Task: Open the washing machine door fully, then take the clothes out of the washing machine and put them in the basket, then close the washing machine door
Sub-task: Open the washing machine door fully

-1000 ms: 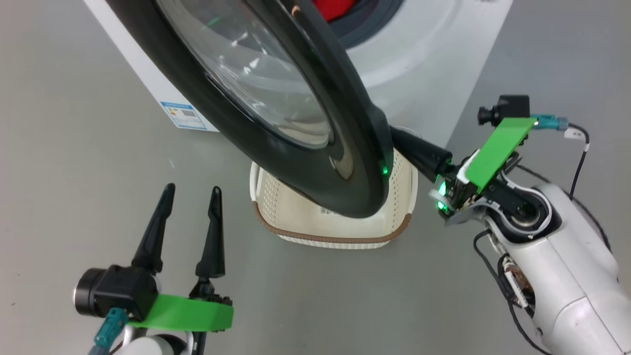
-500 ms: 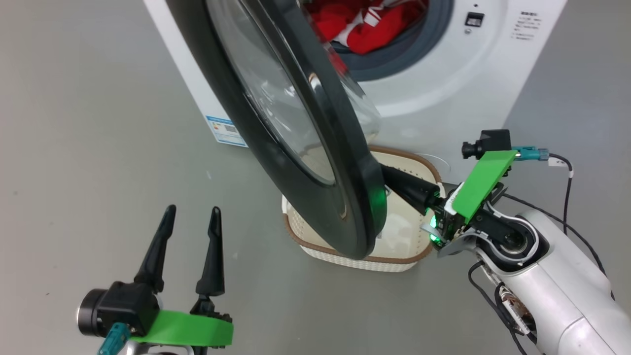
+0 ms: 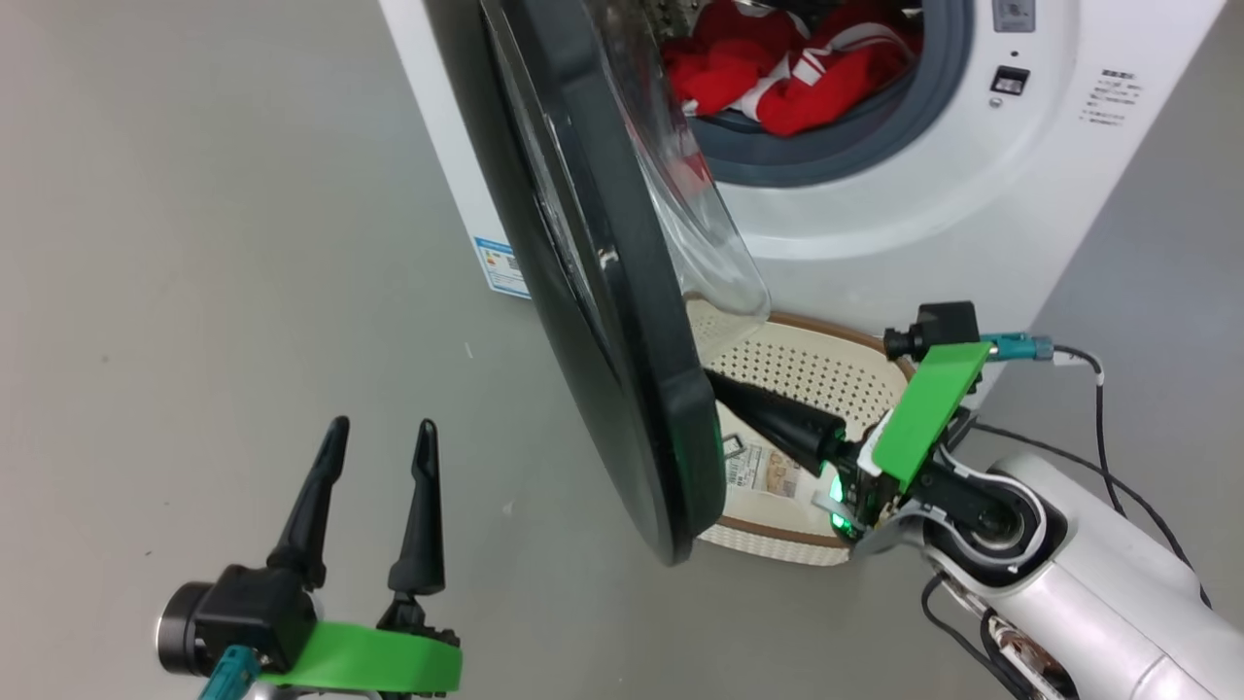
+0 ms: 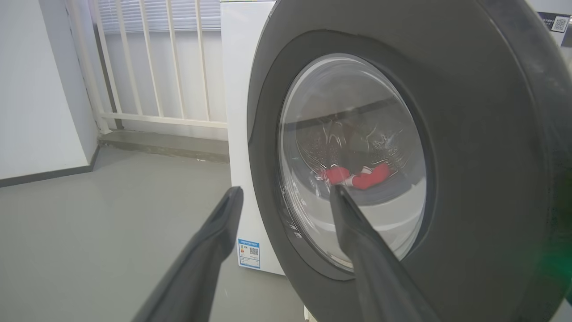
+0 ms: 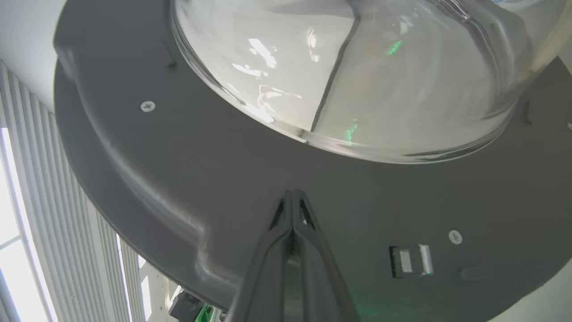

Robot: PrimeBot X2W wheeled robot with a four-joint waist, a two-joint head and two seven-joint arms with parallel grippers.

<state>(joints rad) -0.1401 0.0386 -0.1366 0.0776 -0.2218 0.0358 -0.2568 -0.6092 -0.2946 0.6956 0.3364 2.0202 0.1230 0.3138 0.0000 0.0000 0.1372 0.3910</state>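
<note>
Here right claw (image 5: 292, 196) touches door (image 5: 178, 170) inner face.

The door (image 3: 603, 292) stands edge-on before me, a wall between the left gripper (image 3: 381, 426) and the drum mouth (image 3: 841, 146). Left of it I have bare floor (image 3: 194, 292) all round that gripper. Right of it the gap to the washer (image 3: 1020, 194) is open, though the glass bowl (image 3: 700, 224) bulges into it. The right gripper (image 5: 292, 197), fingers together, reaches across the basket (image 3: 807, 369) to the door's inner face; the basket's far half lies open from above
</note>
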